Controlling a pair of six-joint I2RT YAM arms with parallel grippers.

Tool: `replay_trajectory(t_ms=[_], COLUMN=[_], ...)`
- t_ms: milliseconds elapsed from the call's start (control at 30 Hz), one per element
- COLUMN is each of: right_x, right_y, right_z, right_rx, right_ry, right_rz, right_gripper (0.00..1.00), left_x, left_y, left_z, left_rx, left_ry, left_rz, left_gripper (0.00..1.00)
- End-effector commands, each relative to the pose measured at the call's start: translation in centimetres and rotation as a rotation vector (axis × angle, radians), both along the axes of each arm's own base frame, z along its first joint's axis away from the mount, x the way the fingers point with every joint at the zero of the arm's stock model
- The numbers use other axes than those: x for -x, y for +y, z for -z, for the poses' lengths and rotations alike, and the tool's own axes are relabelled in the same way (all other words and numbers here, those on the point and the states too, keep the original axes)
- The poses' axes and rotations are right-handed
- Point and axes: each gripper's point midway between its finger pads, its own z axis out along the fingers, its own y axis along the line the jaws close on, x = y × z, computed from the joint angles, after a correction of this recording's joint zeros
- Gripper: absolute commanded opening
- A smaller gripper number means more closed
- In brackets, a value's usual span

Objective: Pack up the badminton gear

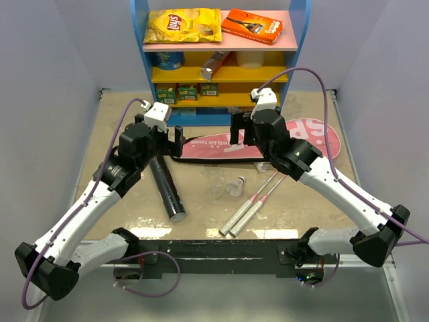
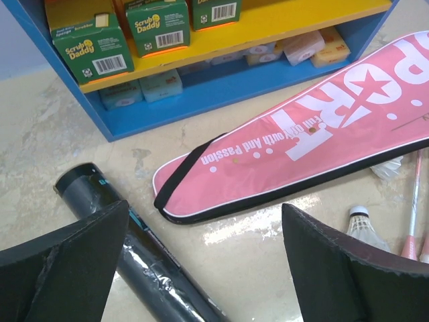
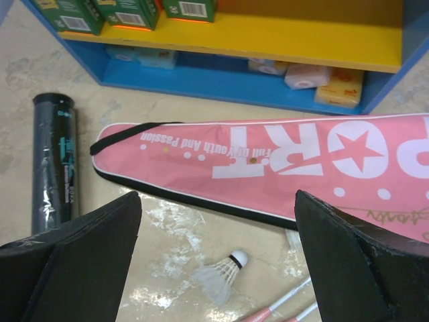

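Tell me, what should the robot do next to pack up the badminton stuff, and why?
Probably lower the left claw onto the narrow end of the pink bag, to hold it for opening. That claw and the right claw hang open and empty by that end, and the rackets, shuttlecock and black tube lie outside the bag on the table.
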Motion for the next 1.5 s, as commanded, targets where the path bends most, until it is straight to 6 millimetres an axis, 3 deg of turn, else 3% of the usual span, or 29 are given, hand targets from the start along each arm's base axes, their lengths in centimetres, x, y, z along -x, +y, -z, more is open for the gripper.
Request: replay_trajectory(t_ms=[0, 167, 233, 367, 600, 667, 700, 767, 800, 1000, 1467], right_x=[-0.8, -0.8, -0.8, -1.6, 0.0, 0.5, 1.2, 1.3, 1.6, 2.6, 4.0], right_y=[-2.0, -1.0, -1.1, -1.7, 1.5, 2.8, 3.4, 4.0, 4.3, 4.2, 3.6], right_z=[-1.1, 0.1, 0.9, 4.5, 6.4, 6.8, 7.8, 8.4, 9.1, 10.3, 12.5], right_rx=[0.032, 0.026, 0.028, 0.093, -0.003, -0.038, -0.046, -0.061, -0.065, -0.069, -0.062], right_ry=[-0.033, 0.002, 0.006, 0.091, 0.187, 0.204, 0.238, 0.254, 0.273, 0.300, 0.330], right_rz=[0.122, 0.082, 0.087, 0.104, -0.055, -0.121, -0.162, -0.184, -0.197, -0.229, -0.247], right_gripper=[0.99, 0.99, 0.99, 0.99, 0.99, 0.99, 0.99, 0.99, 0.99, 0.99, 0.99], left_x=[0.2, -0.6, -1.0, -3.0, -5.9, -6.7, -7.2, -7.7, -8.1, -10.1, -11.4], left_y=[0.0, 1.3, 2.3, 6.2, 11.3, 11.6, 11.6, 11.9, 11.7, 11.8, 12.0], left_z=[-2.1, -1.4, -0.2, 1.3, 6.3, 7.2, 9.0, 9.9, 11.5, 15.9, 23.5], left_rx=[0.045, 0.072, 0.047, 0.055, 0.110, 0.109, 0.081, 0.072, 0.049, 0.022, 0.042], left_ry=[-0.005, 0.062, 0.103, 0.194, 0.345, 0.381, 0.428, 0.474, 0.513, 0.610, 0.745], left_rz=[-0.017, -0.154, -0.227, -0.430, -0.692, -0.726, -0.748, -0.792, -0.800, -0.835, -0.831], left_gripper=[1.00, 1.00, 1.00, 1.00, 1.00, 1.00, 1.00, 1.00, 1.00, 1.00, 1.00])
